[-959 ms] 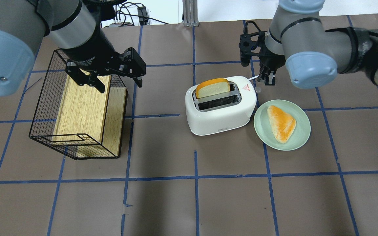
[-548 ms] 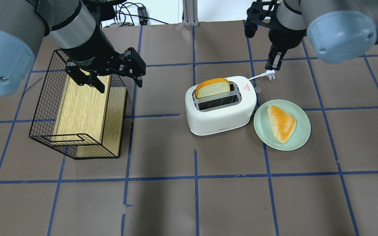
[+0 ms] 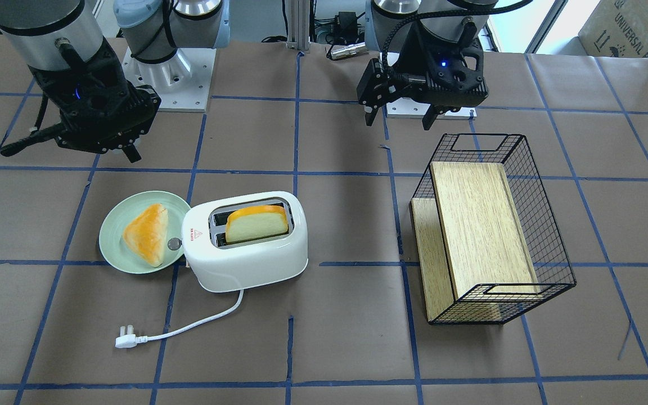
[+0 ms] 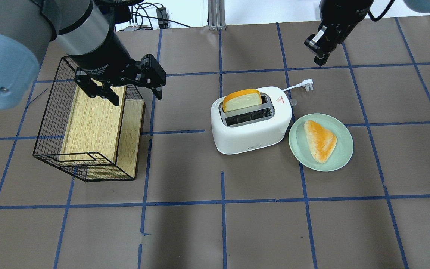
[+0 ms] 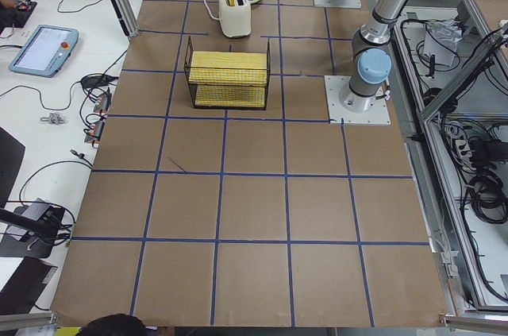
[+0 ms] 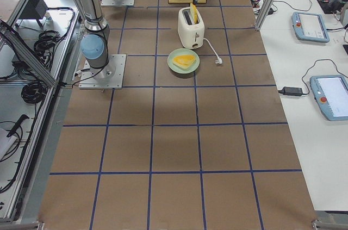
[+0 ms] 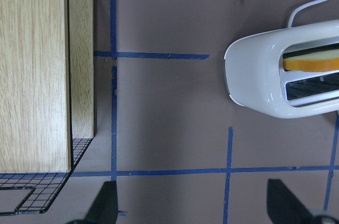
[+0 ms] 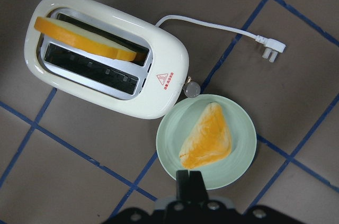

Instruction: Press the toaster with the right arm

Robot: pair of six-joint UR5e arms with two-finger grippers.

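The right pincer (image 4: 319, 52) hangs up in the air with its two fingers (image 8: 190, 181) pressed close together, and it holds nothing. It does not touch the toaster (image 4: 252, 130); it is well apart from it, high up on the plate's side. Its own camera looks straight down on the toaster and the plate (image 8: 241, 155). The toaster is white and round at the corners, and it stands near the middle of the brown surface (image 4: 185, 168) with blue tape lines. It has two slots on top. A slice of bread (image 4: 242, 100) with an orange crust stands in the slot that is farther from the robot, and it sticks up out of the slot. A red triangle sticker and a small silver knob (image 8: 192, 90) are at the end of the toaster next to the plate. The white cord runs from the toaster out over the surface, and the plug lies flat on it. The plate is light green and sits just beside the toaster. On it lies one golden triangle piece of bread (image 4: 320, 140). The left pincer (image 4: 134, 91) is spread wide and holds nothing. It hangs high up, near the black wire basket (image 4: 49, 112). Its camera looks down on the bare surface between the basket and the toaster. The basket sits well apart from the toaster, on the robot's left side. Inside the basket is a light wooden block (image 4: 93, 123) that fills most of it.
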